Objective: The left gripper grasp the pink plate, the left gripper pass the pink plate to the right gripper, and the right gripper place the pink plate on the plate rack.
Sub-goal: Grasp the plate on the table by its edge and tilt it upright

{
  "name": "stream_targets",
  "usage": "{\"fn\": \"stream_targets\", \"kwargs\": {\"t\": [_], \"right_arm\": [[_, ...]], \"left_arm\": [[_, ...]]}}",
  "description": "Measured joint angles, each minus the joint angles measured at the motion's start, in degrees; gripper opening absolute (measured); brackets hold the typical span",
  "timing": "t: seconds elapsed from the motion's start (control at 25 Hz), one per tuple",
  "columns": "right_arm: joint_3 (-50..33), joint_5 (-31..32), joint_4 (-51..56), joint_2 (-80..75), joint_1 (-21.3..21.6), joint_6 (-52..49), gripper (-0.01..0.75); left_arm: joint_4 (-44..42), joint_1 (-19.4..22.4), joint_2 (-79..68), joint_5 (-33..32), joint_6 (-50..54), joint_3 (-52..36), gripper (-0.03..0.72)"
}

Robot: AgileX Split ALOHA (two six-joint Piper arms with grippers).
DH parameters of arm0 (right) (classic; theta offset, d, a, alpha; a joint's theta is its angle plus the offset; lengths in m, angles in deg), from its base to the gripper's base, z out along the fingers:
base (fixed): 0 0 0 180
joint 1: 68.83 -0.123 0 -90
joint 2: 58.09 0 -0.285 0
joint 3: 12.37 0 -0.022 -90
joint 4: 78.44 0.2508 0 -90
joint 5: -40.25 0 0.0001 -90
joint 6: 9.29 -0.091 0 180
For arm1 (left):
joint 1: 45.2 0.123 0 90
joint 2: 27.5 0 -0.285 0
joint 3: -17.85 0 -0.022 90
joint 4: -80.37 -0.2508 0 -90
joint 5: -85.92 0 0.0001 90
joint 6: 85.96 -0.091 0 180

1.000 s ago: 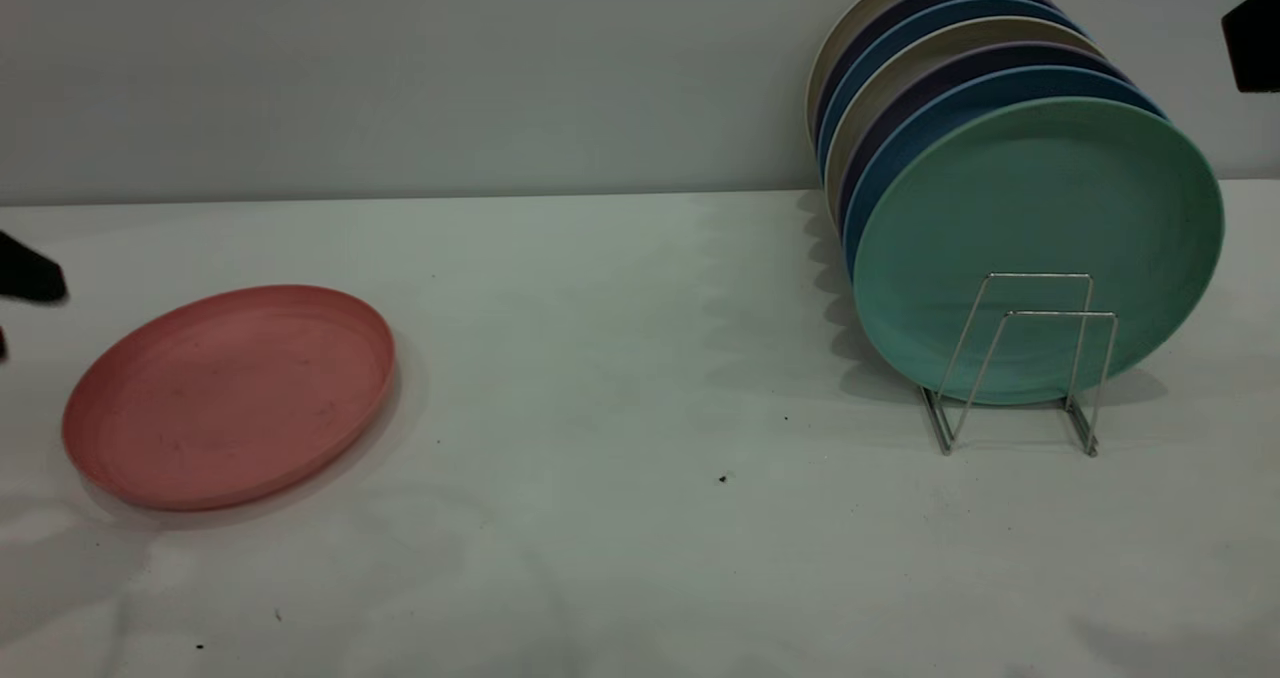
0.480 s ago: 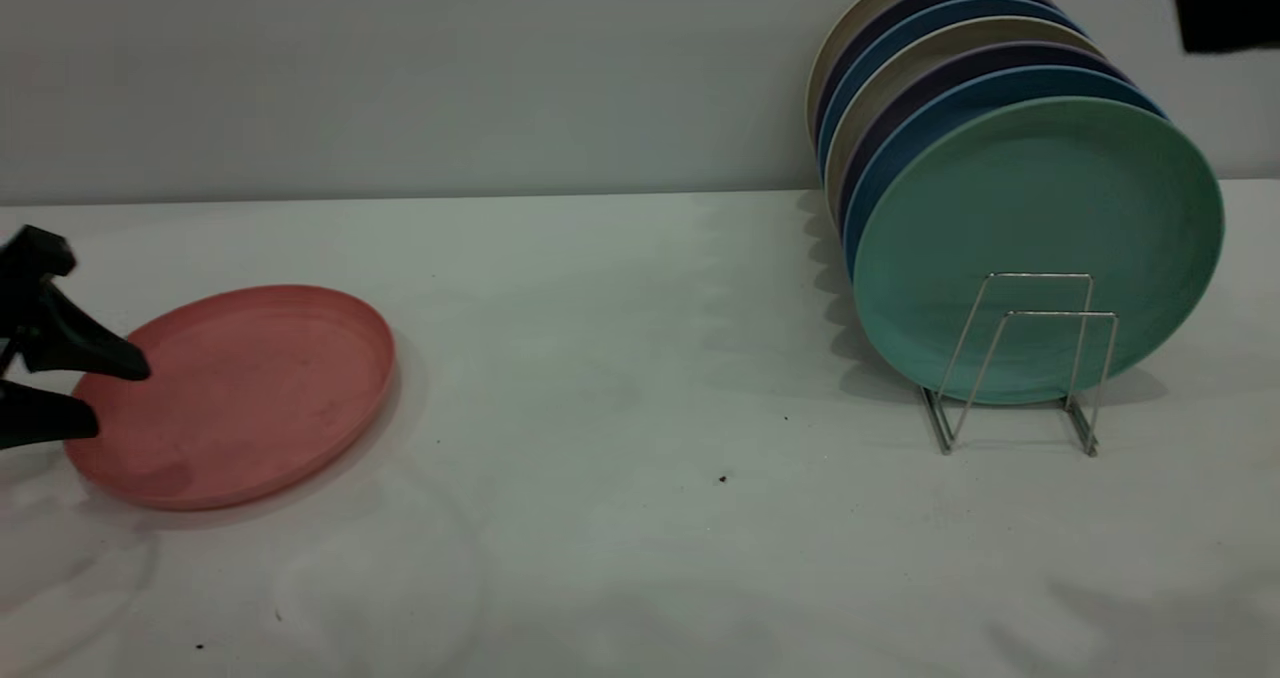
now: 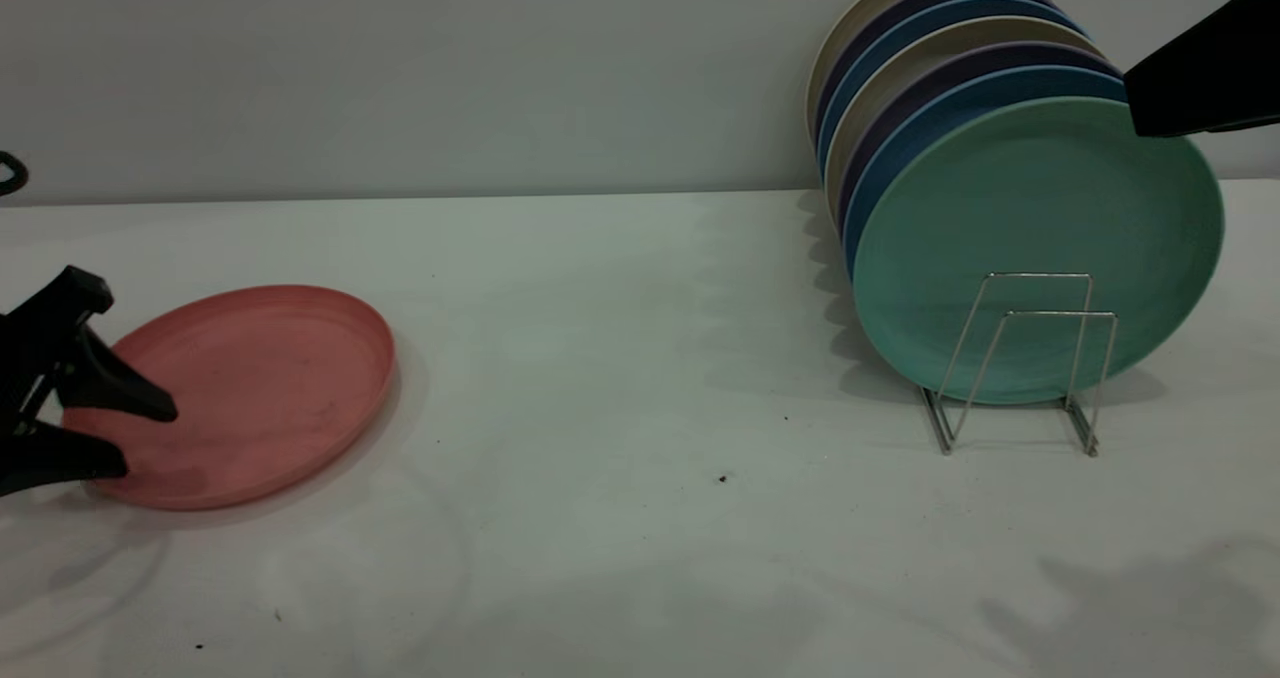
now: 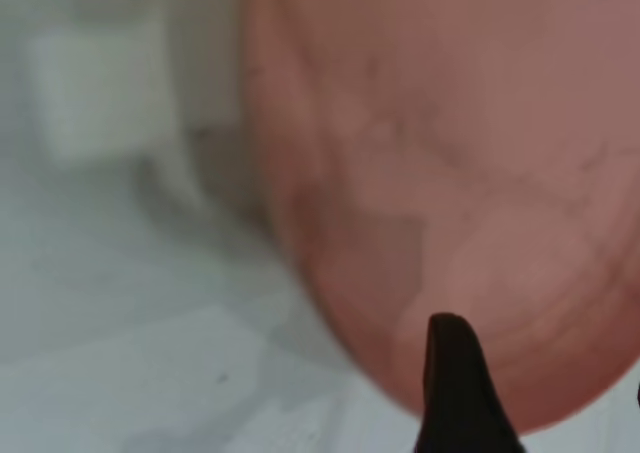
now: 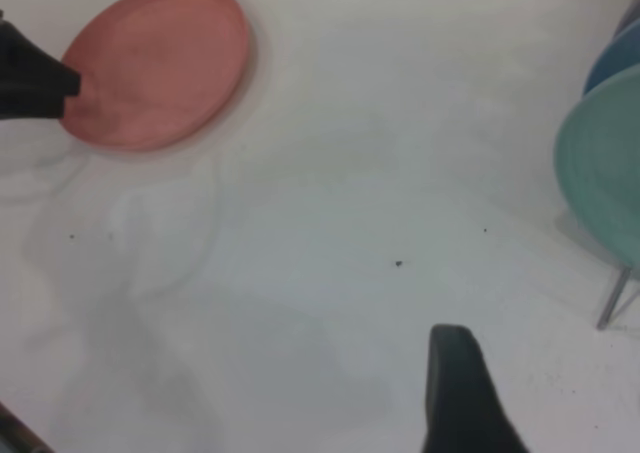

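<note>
The pink plate [image 3: 260, 388] lies flat on the white table at the left; it also shows in the left wrist view [image 4: 470, 153] and the right wrist view [image 5: 160, 58]. My left gripper [image 3: 150, 440] is open at the plate's left rim, with one jaw over the plate's inside and the other low at its outer edge. One of its fingers [image 4: 455, 393] hovers over the rim. My right gripper [image 3: 1195, 83] hangs high at the right, in front of the racked plates' tops, holding nothing. The plate rack [image 3: 1040, 276] stands at the right.
Several plates stand upright in the rack, a mint-green plate [image 3: 1040, 218] foremost, with two wire loops bare in front of it. A grey wall runs behind the table. Small dark specks [image 3: 722, 478] dot the cloth between plate and rack.
My left gripper has come in from the left edge and its open jaws now straddle the pink plate's left rim. My right gripper has moved left and down in front of the racked plates.
</note>
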Motion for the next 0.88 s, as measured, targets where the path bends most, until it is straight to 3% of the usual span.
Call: {"fn": "stream_targets", "kwargs": {"t": [0.4,0.88], "right_arm": [[0.0,-1.31,0.04,-0.02,0.0,0.22,0.443],[0.0,-2.31,0.39,-0.02,0.0,0.27,0.443]], "left_arm": [[-7.71,4.23,0.15,1.05,5.52,0.0,0.458],[-1.59,4.23,-1.84,-0.6,-1.08,0.63,0.458]]}}
